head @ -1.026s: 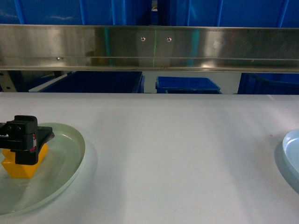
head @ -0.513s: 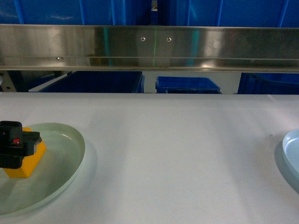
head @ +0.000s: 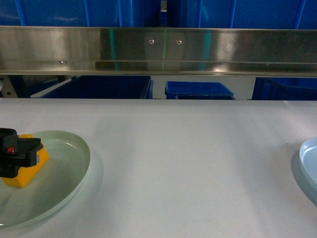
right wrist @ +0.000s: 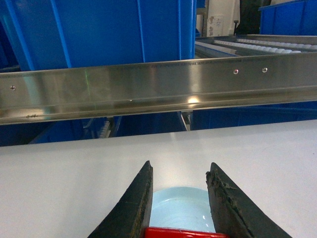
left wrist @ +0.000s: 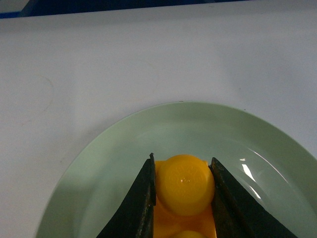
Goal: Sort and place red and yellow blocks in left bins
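The yellow block (left wrist: 184,186) has round studs on top and sits between the black fingers of my left gripper (left wrist: 182,158), which is shut on it over a pale green plate (left wrist: 119,148). In the head view the same gripper (head: 30,153) and the yellow block (head: 40,158) are at the far left edge. A red block (right wrist: 183,233) shows only as a strip at the bottom edge, spanning the fingers of my right gripper (right wrist: 180,166), which is shut on it. A deep blue bin (head: 109,88) stands beyond the table on the left.
A steel rail (head: 158,49) runs across the back above the white table (head: 188,163). More blue crates (right wrist: 99,34) stand behind it. A light blue plate (head: 309,163) lies at the right edge, and the same light blue plate (right wrist: 179,208) is under my right gripper.
My left gripper has moved left to the yellow block on the plate, then held almost still. Nothing else has moved.
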Controlling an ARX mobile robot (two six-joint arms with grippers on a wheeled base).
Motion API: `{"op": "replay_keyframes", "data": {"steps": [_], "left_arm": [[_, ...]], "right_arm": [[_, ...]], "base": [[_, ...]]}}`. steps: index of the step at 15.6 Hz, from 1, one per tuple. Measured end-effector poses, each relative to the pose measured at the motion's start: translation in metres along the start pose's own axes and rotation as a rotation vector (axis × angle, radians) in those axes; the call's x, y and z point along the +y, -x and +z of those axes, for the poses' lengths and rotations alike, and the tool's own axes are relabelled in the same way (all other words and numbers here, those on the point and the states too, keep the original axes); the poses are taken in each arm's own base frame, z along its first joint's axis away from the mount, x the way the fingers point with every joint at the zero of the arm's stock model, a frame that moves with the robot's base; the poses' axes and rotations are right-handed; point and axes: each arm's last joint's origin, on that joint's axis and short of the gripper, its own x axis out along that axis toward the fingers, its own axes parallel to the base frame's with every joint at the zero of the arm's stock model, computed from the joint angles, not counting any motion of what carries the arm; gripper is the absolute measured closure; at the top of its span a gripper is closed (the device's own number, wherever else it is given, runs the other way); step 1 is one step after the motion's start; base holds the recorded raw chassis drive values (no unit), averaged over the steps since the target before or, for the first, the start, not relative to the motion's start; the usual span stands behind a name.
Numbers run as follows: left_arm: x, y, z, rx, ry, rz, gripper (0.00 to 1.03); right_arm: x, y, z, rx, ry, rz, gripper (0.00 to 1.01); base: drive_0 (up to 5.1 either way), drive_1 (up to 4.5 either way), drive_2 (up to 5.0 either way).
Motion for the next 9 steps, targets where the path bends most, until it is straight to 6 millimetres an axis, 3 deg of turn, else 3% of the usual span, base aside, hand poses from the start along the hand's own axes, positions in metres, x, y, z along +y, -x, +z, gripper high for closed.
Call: {"op": "replay_keyframes", "data": {"steps": [5, 8, 9], "left_arm": [[0.0, 0.016, 0.013, 0.0, 0.006, -0.012, 0.8], [-0.004, 0.045, 0.05, -0.128, 0.018, -0.049, 0.8], [-0.005, 0.054, 0.053, -0.139, 0.027, -0.066, 0.8]], "right_arm": [[0.0, 0.0, 0.0, 0.0, 0.0, 0.0, 0.73], [0.0, 0.0, 0.0, 0.0, 0.0, 0.0, 0.73], [0.0, 0.0, 0.0, 0.0, 0.0, 0.0, 0.73]], "base": [[0.0, 0.0, 0.0], [0.0, 0.0, 0.0], [0.0, 0.0, 0.0]]}}
